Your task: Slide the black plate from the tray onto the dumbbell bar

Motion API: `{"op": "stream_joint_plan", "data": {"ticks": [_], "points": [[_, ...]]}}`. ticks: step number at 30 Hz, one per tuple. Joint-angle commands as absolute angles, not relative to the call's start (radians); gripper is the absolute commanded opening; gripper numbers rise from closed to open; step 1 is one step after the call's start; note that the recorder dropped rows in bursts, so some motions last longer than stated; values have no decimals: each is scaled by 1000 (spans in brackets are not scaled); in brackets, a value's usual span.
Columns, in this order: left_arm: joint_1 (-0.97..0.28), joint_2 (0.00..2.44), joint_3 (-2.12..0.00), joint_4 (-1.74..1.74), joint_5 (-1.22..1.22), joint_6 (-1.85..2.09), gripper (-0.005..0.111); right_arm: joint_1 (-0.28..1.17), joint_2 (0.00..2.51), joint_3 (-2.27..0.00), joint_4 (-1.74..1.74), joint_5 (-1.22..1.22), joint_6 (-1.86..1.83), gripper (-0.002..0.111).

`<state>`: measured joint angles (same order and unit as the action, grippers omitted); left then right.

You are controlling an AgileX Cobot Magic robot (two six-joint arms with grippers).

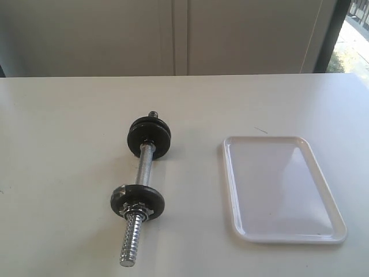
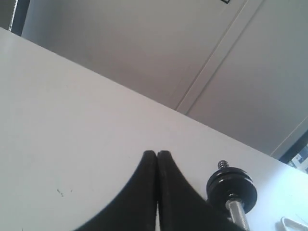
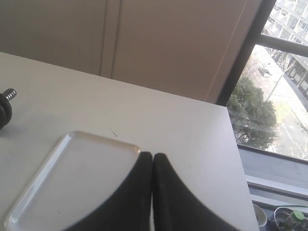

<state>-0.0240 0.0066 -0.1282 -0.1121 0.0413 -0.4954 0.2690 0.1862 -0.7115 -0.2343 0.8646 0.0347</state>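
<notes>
A white worktop (image 1: 69, 144) seen from above, a pale wall behind it. Left of centre lies the dumbbell bar (image 1: 144, 167), a chrome rod running from the far side towards the viewer. A black plate (image 1: 137, 199) is threaded on the bar's near part, with a silvery collar nut (image 1: 137, 211) touching its near face and bare coarse thread sticking out beyond. A thicker black stack (image 1: 149, 137) sits at the bar's far end. Well apart to the right lies the white tray (image 1: 277, 190), long side running away from the viewer. Neither arm shows in this view. In the left wrist view the left tool (image 2: 157, 153) is closed, its black fingers pressed together and gripping nothing. The right tool (image 3: 152, 155) is likewise closed on nothing, above the tray's corner
</notes>
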Motion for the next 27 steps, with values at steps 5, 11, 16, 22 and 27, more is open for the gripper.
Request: {"op": "stream_joint_plan", "data": {"ticks": [5, 11, 16, 22, 27], "points": [[-24, 0, 0, -122, 47, -381, 0, 273, 183, -708, -237, 866, 39, 0], [-24, 0, 0, -122, 225, -95, 0, 273, 183, -708, -237, 866, 39, 0], [-24, 0, 0, -122, 225, -36, 0, 273, 183, -708, -237, 866, 39, 0], [-24, 0, 0, -122, 221, -14, 0, 273, 183, -708, -237, 866, 39, 0], [-24, 0, 0, -122, 219, 0, 0, 273, 183, -708, -237, 866, 39, 0]]}}
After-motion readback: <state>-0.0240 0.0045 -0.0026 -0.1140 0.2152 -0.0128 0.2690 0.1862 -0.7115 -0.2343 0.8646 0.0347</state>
